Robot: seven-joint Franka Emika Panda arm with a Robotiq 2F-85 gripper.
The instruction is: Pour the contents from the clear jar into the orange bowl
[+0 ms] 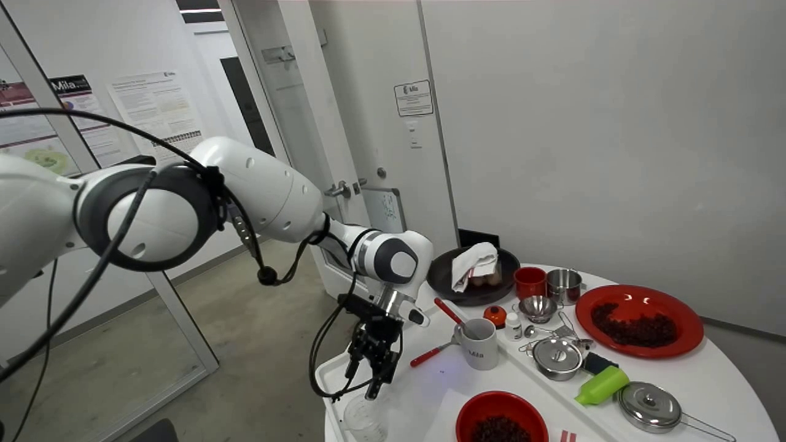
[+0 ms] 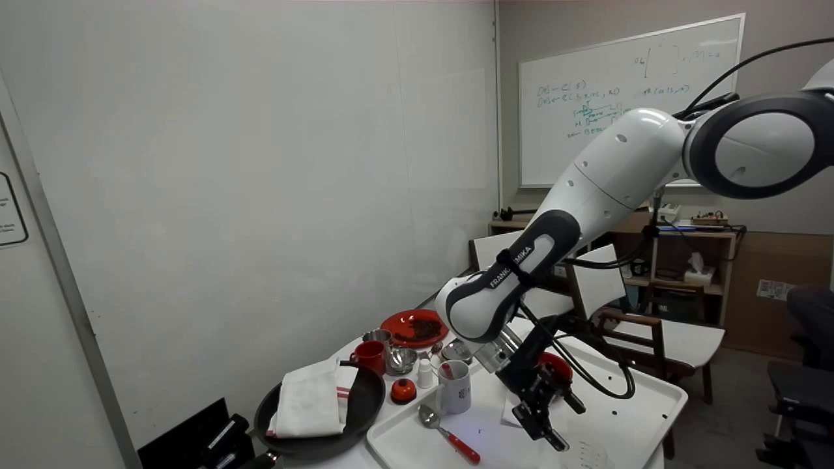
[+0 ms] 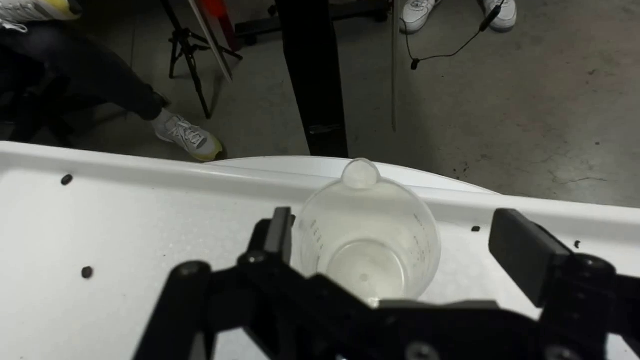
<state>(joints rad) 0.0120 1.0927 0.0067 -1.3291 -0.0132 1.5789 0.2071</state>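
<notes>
The clear jar (image 3: 370, 250) stands upright on the white tray near its edge. I see no contents in it in the wrist view. It shows faintly in both exterior views (image 1: 365, 420) (image 2: 589, 456). My gripper (image 3: 392, 230) is open, its fingers on either side of the jar in the wrist view, the left finger nearer. In both exterior views the gripper (image 1: 361, 383) (image 2: 568, 425) points down at the jar from above. The orange bowl (image 1: 482, 406), red-orange with dark pieces inside, sits on the tray; the gripper partly hides it in an exterior view (image 2: 560, 367).
A white mug (image 1: 481, 351) with a red-handled utensil and a spoon (image 2: 456, 445) are on the tray (image 3: 125, 310). A few dark pieces lie loose there. Beyond are a red plate (image 1: 681, 334), a pan (image 1: 442, 285) with a towel, metal pots and a green bottle (image 1: 602, 385).
</notes>
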